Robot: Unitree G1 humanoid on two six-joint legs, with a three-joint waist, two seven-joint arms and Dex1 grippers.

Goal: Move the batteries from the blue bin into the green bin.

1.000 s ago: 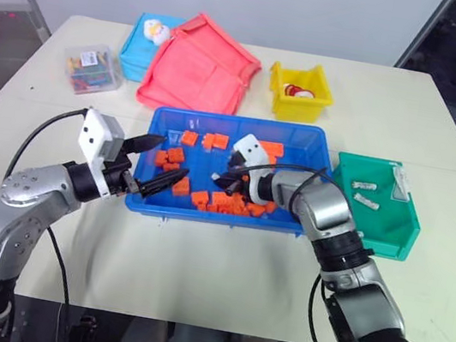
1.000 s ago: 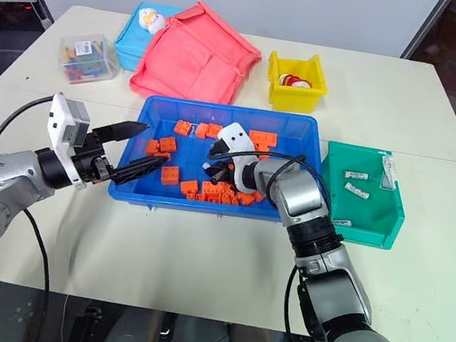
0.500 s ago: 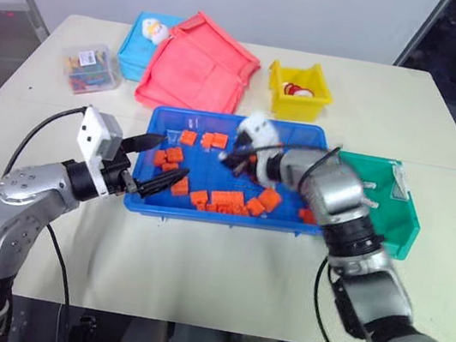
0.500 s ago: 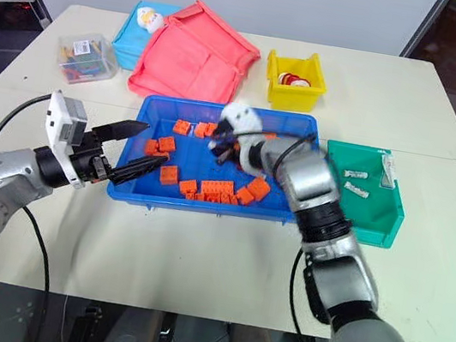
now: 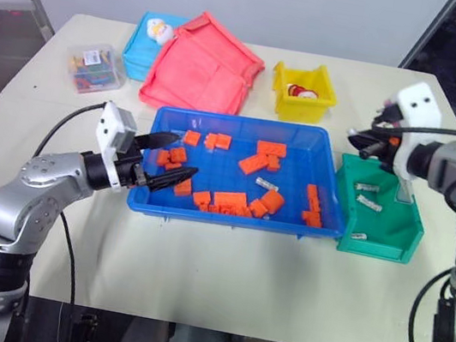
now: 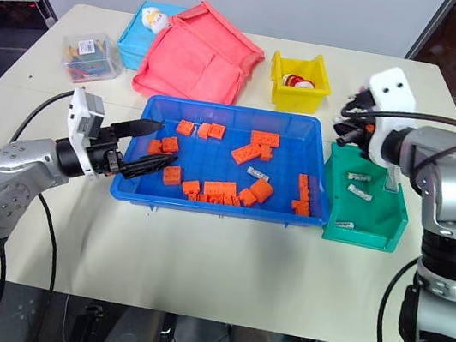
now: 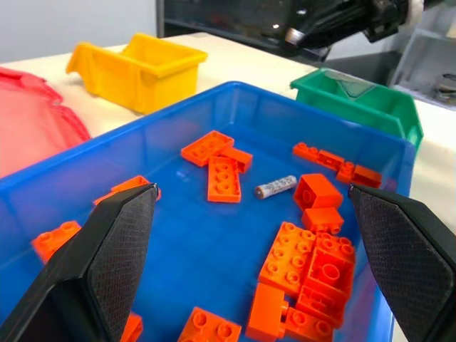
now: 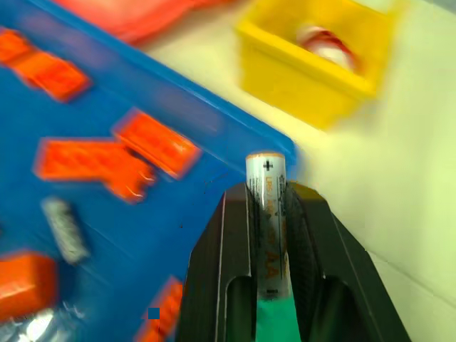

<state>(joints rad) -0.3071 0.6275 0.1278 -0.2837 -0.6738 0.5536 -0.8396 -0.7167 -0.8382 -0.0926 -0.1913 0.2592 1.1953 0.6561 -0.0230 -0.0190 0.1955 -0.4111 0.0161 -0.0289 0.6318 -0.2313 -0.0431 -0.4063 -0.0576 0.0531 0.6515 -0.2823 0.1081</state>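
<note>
Right wrist view: right claw [image 8: 265, 235] was clamped on one AA battery [image 8: 266, 221], carried above the far corner of the green bin [image 5: 390, 240]. Three batteries [image 5: 368, 187] already lay in that bin. One loose battery [image 7: 275, 187] remained in the blue bin [image 5: 153, 203] among orange bricks [image 5: 229, 199]; so by judgement the task stood well past halfway. Left claw [image 5: 175, 165] hung spread wide and empty over the blue bin's left rim. Cream desk [image 5: 222, 265]; pale wall behind, dark glazing at the right.
</note>
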